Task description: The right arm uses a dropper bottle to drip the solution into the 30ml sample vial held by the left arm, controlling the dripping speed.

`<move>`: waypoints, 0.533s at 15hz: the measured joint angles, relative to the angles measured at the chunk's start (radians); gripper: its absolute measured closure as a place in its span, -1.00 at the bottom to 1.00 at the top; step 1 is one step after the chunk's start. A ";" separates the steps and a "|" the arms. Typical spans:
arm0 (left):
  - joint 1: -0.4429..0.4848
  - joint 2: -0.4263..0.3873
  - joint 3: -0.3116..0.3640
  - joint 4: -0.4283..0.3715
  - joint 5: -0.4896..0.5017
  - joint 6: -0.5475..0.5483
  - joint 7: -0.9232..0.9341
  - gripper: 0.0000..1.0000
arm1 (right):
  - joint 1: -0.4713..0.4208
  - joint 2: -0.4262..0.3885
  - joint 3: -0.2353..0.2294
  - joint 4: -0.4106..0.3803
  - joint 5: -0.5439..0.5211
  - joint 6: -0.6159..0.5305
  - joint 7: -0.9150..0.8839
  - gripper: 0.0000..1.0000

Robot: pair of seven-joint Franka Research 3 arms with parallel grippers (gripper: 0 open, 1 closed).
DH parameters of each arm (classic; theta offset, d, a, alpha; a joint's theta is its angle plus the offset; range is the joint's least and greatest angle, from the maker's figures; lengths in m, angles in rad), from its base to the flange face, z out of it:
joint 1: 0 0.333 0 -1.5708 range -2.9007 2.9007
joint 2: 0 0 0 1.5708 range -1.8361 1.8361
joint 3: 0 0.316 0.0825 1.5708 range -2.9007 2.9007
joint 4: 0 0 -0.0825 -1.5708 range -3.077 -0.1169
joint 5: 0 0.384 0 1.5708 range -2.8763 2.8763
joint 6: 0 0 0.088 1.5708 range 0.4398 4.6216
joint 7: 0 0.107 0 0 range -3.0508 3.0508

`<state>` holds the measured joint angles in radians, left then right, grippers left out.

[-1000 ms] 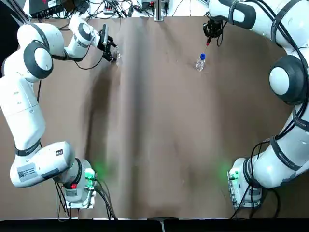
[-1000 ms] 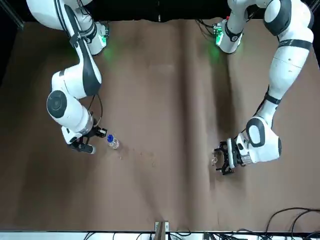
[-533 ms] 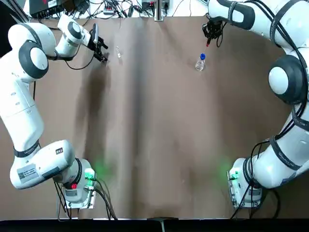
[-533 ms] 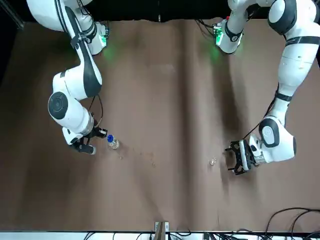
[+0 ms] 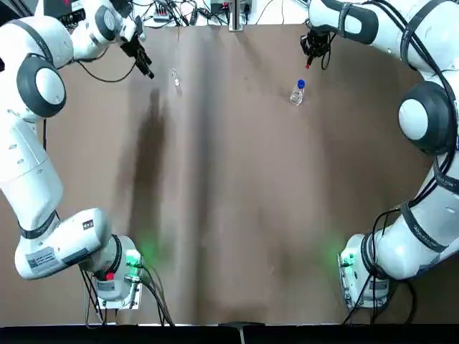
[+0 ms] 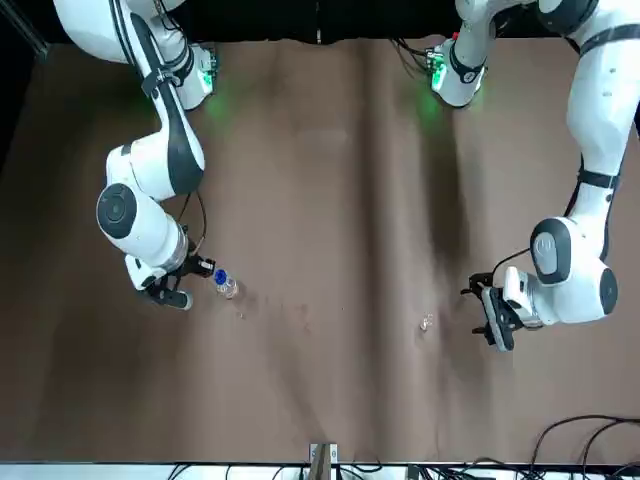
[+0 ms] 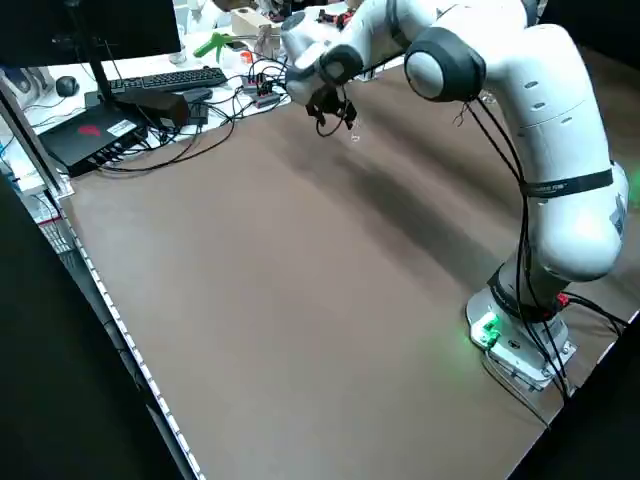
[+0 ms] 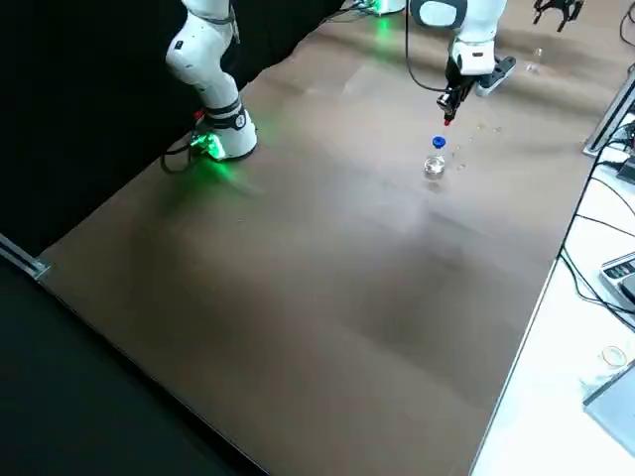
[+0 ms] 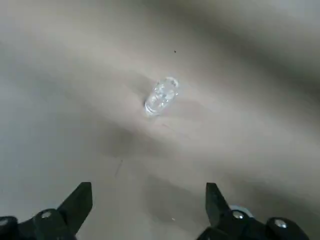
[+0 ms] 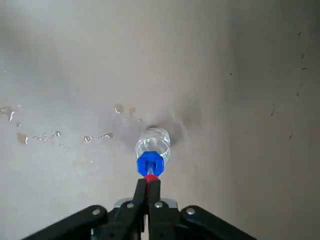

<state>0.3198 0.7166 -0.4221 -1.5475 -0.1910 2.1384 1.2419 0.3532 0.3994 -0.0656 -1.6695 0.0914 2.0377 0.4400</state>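
Bench: a wide surface (image 5: 237, 179) under a brown, matte covering, with long soft creases and dark shadow bands running across it.
Wet marks: droplets (image 10: 55, 135) and small brownish spots lie scattered near the dropper bottle in the right wrist view.
Glow: green light spills on the covering beside both arm bases.
Dropper bottle: the clear glass bottle (image 5: 297, 95) with its blue collar (image 10: 150, 163) is on the bench just below the right hand, towards the far edge.
Right hand: at the far part of the bench, its fingers (image 10: 142, 192) closed on the red dropper top (image 10: 151, 177); whether the dropper's tip is inside the bottle, I cannot tell.
Sample vial: the slim clear vial (image 5: 176, 81) is on the bench in front of the left arm, apart from the bottle; upright or lying, I cannot tell.
Left hand: open and empty (image 9: 149, 195), near the vial but not touching it.
Beyond the far edge: a white desk (image 8: 556, 397) with a monitor (image 7: 130, 30), a keyboard (image 7: 165, 80), a mouse (image 7: 67, 86), a black box (image 7: 95, 135) and tangled black cables (image 7: 190, 152).
Room's side: a black curtain or panel (image 8: 109, 99).
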 joint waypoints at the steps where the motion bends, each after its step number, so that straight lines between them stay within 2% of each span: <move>1: -0.007 -0.023 -0.011 0.001 0.046 -0.023 -0.084 -1.00 | 0.000 0.000 0.000 0.000 0.000 0.000 0.000 0.91; 4: -0.037 -0.098 -0.042 0.001 0.156 -0.134 -0.360 -1.00 | 0.001 0.000 0.000 0.000 -0.004 0.000 0.000 0.91; 6: -0.046 -0.145 -0.064 0.001 0.179 -0.198 -0.526 -1.00 | 0.003 0.000 0.000 0.000 -0.009 0.000 0.000 0.91; 7: -0.046 -0.196 -0.072 0.001 0.194 -0.283 -0.717 -1.00 | 0.006 0.000 0.001 0.000 -0.011 0.000 0.000 0.91; 8: -0.044 -0.223 -0.072 0.002 0.208 -0.324 -0.787 -1.00 | 0.007 0.000 0.001 0.000 -0.011 0.000 0.000 0.91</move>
<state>0.2760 0.4939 -0.4941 -1.5458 0.0174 1.8143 0.4545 0.3599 0.3998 -0.0650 -1.6692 0.0800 2.0374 0.4400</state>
